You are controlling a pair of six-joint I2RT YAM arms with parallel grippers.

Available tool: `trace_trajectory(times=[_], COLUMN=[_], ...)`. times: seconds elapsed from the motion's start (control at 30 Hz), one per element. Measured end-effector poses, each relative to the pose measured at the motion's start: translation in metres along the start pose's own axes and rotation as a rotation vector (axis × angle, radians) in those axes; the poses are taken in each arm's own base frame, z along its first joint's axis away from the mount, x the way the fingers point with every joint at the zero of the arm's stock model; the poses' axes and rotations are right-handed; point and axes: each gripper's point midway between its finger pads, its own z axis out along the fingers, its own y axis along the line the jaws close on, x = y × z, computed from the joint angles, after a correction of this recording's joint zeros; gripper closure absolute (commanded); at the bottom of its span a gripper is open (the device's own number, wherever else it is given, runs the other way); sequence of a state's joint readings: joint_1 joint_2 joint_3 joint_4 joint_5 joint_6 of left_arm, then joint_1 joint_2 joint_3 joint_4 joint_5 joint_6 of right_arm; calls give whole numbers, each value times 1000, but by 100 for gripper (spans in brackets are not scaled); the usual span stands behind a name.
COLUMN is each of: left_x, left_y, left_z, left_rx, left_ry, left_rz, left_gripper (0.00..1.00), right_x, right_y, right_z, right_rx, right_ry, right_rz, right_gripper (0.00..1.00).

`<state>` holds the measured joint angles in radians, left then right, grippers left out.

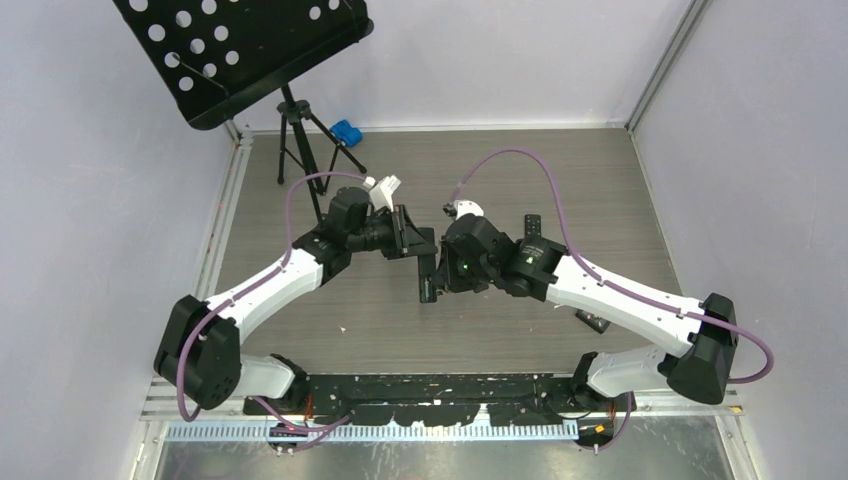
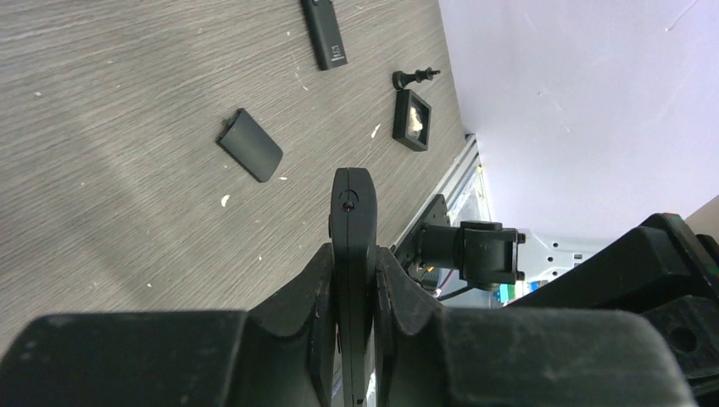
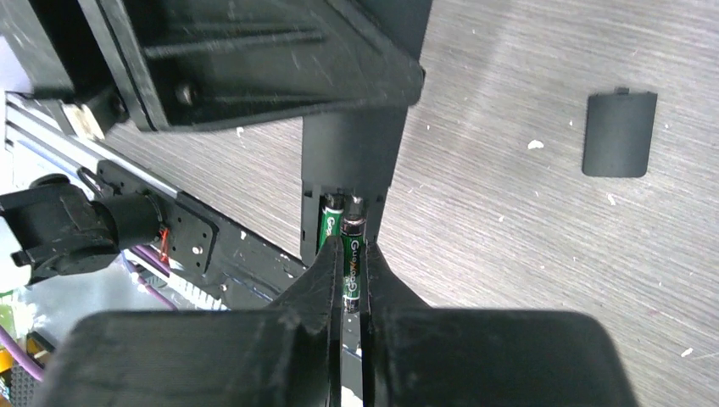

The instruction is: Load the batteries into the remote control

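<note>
Grey wood-grain tabletop [image 1: 400, 330] lay under two arms that met at mid-table. The left gripper [image 2: 353, 254] was clamped narrowly on a slim black plastic remote control [image 2: 353, 212], seen edge-on from the left wrist, with a finger pressed to each flat face. From the top view, the remote control hung above the table between the two wrists.

The right gripper [image 3: 348, 251] pinched a dark green cylindrical battery [image 3: 352, 231] between nearly closed fingers [image 3: 322, 275]. The cell's far end was at the remote control's open compartment. A second green-labelled battery [image 3: 329, 227] sat in the compartment just beside it on the left. The held cell was not yet fully seated.

A flat black rectangular battery cover [image 3: 619, 133] lay on the tabletop, well apart from the remote control. Farther along the table, the left wrist camera showed a second long black remote [image 2: 324, 32], a small black square frame [image 2: 413, 119] and, near it, a small black pawn-shaped piece [image 2: 414, 77].
</note>
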<state>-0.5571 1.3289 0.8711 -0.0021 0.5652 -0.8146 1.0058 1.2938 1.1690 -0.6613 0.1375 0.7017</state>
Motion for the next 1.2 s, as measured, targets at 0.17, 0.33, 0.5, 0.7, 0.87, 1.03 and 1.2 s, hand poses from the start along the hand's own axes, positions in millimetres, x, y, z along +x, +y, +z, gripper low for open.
trace_trajectory(times=[0.17,0.33,0.5,0.7,0.87,1.03,1.2], left_x=[0,0,0,0,0,-2,-4], left_y=[10,11,11,12,13,15,15], left_z=[1,3,4,5,5,4,3], left_rx=[3,10,26,35,42,40,45], left_ry=[-2,6,7,12,12,6,0], left_rz=[-83,-136,-168,-201,-235,-260,-293], left_gripper=[100,100,100,100,100,100,100], right_x=[11,18,16,17,17,14,1], right_y=[-4,-5,-1,1,1,-1,-3], right_z=[7,14,14,15,15,15,8], right_rx=[25,42,32,26,26,36,38], right_ry=[59,95,102,110,111,104,37], right_rz=[-5,-8,-4,5,26,58,97], right_gripper=[92,90,83,73,70,50,41])
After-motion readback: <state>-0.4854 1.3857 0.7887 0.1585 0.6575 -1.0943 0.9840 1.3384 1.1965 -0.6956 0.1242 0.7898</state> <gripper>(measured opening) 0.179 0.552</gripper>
